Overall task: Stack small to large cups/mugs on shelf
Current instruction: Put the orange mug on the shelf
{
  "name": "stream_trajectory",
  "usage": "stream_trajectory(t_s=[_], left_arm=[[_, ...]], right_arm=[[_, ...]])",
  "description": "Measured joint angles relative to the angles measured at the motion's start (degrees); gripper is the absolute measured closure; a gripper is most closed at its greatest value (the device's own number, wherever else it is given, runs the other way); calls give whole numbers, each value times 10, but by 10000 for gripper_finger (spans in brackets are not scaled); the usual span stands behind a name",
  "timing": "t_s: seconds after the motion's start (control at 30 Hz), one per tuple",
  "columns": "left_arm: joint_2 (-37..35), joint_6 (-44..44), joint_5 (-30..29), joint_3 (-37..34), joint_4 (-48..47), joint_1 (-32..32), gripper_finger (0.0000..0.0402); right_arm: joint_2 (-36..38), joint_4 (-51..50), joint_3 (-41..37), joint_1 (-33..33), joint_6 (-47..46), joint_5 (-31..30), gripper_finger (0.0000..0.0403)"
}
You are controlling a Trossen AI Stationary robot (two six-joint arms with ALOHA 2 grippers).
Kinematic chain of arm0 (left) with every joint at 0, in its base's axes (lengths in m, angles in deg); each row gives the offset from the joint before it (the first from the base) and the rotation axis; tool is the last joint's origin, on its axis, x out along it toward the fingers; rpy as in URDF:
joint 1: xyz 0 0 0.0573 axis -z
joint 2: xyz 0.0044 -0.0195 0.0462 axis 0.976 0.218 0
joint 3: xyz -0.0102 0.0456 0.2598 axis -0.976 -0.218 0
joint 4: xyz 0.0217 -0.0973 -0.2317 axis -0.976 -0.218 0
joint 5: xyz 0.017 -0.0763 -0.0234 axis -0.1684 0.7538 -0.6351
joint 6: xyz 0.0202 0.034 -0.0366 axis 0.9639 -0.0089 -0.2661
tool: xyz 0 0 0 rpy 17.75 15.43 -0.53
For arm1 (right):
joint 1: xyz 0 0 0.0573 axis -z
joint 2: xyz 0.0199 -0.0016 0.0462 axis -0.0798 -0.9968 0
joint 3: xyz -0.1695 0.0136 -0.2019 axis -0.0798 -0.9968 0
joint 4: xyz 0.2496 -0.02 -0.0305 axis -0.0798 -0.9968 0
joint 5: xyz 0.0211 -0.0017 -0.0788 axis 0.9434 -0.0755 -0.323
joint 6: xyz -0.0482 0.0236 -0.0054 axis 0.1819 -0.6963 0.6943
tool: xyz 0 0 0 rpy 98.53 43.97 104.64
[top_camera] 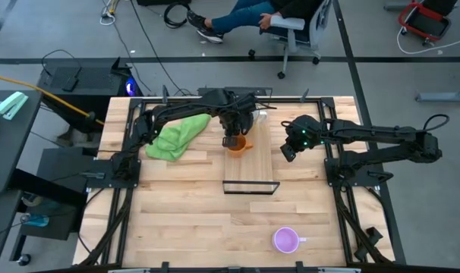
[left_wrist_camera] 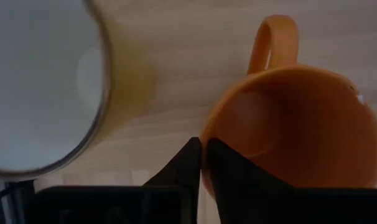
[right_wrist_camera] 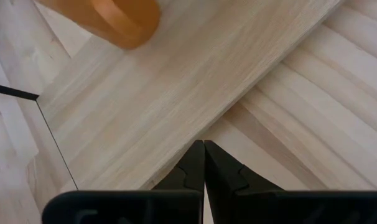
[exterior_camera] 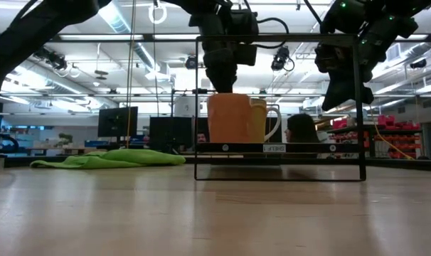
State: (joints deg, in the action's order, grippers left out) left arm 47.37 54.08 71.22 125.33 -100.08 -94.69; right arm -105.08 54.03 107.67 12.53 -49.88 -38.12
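The orange mug (top_camera: pixel 238 145) is held upright over the light-wood shelf (top_camera: pixel 260 163), its handle toward the table's right. My left gripper (top_camera: pixel 231 139) is above it, shut on its rim. The yellow mug (top_camera: pixel 259 116) stands on the shelf's far end, just behind the orange one; it also shows in the left wrist view (left_wrist_camera: pixel 39 81). The light purple mug (top_camera: pixel 285 240) stands on the table near the front edge, right of centre. My right gripper (top_camera: pixel 288 150) is shut and empty, hanging in the air by the shelf's right edge (right_wrist_camera: pixel 238 106). My left gripper pinches the orange mug's rim (left_wrist_camera: pixel 205 140) about a quarter turn from the handle (left_wrist_camera: pixel 272 40), one finger inside the mug and one outside. The fingers come from above, pointing down. The mug is upright and not yet set down on the shelf (exterior_camera: pixel 233 140).
A green cloth (top_camera: pixel 177 136) lies on the table left of the shelf. The shelf's thin black frame (top_camera: pixel 250 186) stands at its near end. A person sits on a chair (top_camera: pixel 302 26) beyond the table's far edge.
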Motion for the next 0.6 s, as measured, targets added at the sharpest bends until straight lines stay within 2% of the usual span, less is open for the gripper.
stream_trajectory(t_s=[0.33,0.6], left_arm=[[0,-33,-3,0,0,-20,322],[0,-34,-3,0,1,-23,303]], right_arm=[[0,0,0,0,0,0,392],[0,-1,0,0,0,0,391]])
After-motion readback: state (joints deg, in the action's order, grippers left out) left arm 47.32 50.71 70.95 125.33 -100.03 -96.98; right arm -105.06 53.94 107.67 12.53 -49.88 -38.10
